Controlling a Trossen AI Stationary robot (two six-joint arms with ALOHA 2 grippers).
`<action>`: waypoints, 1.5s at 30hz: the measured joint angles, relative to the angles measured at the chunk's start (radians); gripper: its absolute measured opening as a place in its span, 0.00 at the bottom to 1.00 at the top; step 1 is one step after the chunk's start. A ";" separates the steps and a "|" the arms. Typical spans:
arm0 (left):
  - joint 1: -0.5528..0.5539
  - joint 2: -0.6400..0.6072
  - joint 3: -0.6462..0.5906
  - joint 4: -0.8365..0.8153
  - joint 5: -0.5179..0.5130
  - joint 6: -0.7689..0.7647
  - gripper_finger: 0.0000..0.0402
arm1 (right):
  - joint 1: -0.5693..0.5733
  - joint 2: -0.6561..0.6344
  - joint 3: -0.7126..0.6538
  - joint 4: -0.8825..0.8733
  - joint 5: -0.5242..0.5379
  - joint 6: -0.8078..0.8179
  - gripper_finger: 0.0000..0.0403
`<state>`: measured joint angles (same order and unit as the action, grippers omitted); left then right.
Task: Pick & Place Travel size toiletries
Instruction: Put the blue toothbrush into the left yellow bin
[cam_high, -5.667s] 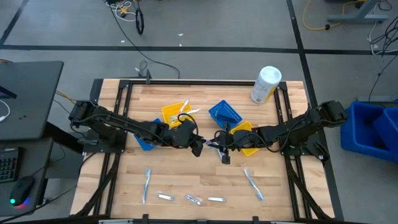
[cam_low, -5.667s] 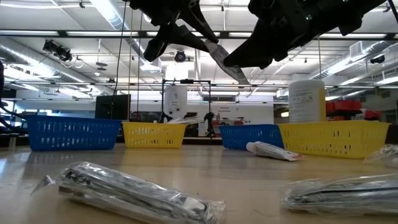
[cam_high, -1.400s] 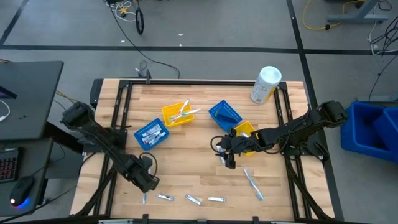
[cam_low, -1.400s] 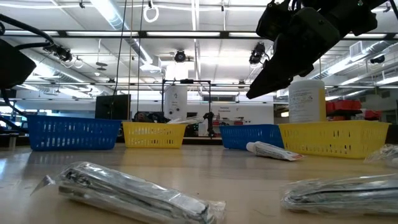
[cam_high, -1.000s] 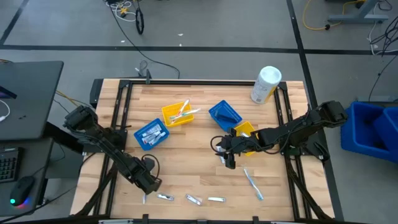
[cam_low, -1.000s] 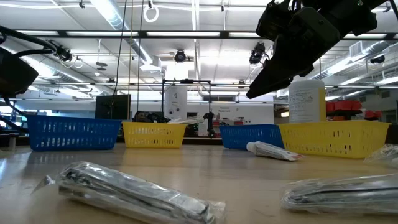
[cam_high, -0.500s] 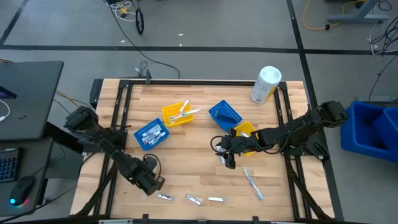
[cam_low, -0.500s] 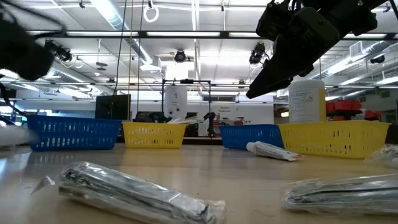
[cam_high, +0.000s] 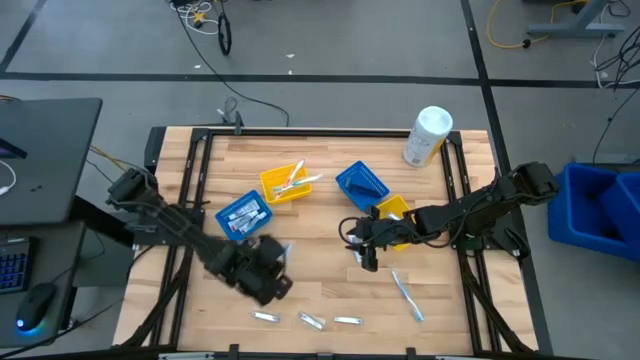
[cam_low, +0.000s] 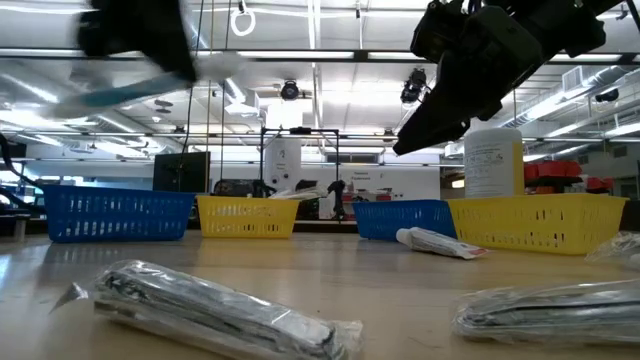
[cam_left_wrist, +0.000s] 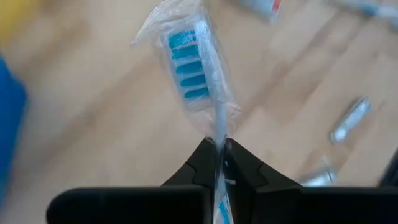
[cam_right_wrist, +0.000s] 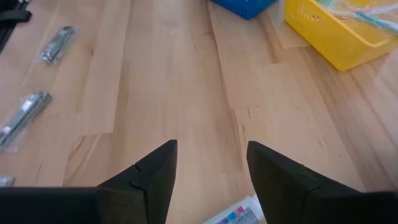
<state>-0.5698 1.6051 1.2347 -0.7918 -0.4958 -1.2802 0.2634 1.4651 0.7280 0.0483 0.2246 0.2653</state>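
Right now the left gripper (cam_left_wrist: 217, 163) is pinching a wrapped toothbrush (cam_left_wrist: 194, 74) by its handle, blue bristle head sticking out past the fingertips, so the grip sits high on the stem, probably to leave the head free for dropping into a bin. In the high view that left gripper (cam_high: 262, 272) is blurred above the table (cam_high: 320, 220), near side of the blue bin (cam_high: 242, 214) that holds a few small items; likely carrying the brush toward a bin, which one I cannot tell. The right gripper (cam_right_wrist: 208, 163) hangs with its fingers spread and nothing between them, just beside the yellow bin (cam_high: 393, 218) on the right; in the high view it (cam_high: 366, 256) sits between that bin and the loose toothbrush (cam_high: 405, 294) lying nearer the front edge, so it looks parked ready for that one. Three small silver nail clippers lie in a row along the front edge, well apart from the bins, not yet picked. A second yellow bin (cam_high: 284, 184) beyond the blue bin has brushes poking over its rim, and another blue bin (cam_high: 360, 184) stands tilted beside the right yellow one. A white container (cam_high: 428, 136) stands at the far right corner, untouched. Task seems partway done; several items left.
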 joint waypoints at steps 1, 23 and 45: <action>0.027 -0.001 0.025 -0.008 -0.019 0.075 0.05 | 0.000 0.000 0.000 0.007 0.000 0.000 0.50; 0.756 0.041 0.101 0.089 -0.036 1.243 0.06 | 0.000 0.000 0.000 0.029 0.000 -0.019 0.47; 0.810 0.286 0.102 -0.043 0.020 1.183 0.10 | 0.000 0.000 -0.038 -0.004 0.000 0.018 0.47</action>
<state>0.2405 1.8908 1.3369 -0.8352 -0.4762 -0.0970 0.2634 1.4651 0.6902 0.0440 0.2249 0.2835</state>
